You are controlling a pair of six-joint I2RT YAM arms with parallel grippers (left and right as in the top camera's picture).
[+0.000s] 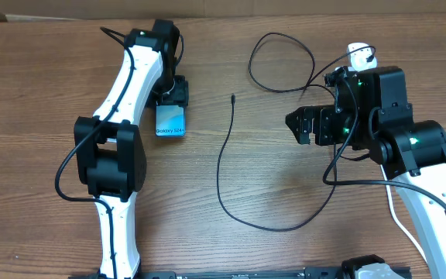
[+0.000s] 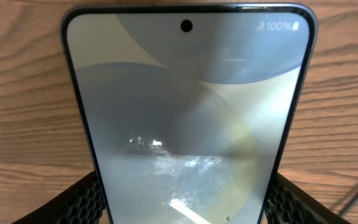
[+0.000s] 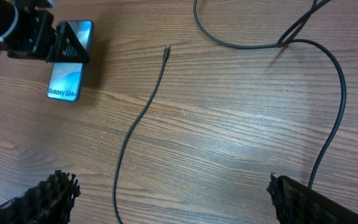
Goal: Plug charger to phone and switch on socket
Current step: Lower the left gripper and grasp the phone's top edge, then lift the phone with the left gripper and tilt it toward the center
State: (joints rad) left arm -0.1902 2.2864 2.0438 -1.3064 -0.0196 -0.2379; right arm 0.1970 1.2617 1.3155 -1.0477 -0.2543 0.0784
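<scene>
L gripper [image 2: 185, 190] is clamped on the phone [image 1: 170, 122] by its long edges; phone is held above table [image 1: 53, 77], left of centre. R gripper [image 3: 169, 182] is spread wide, empty. Cable [image 1: 221, 167] lies loose, tip [image 1: 232, 98] btwn phone & R gripper, touching neither. Socket [image 1: 357, 53] sits behind R arm.

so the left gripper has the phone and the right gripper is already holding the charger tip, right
Not quite. The left gripper does have the phone, but the right gripper is open and holds nothing. The charger's connector tip lies loose on the table, well clear of the fingers. The right wrist view shows this.
</scene>
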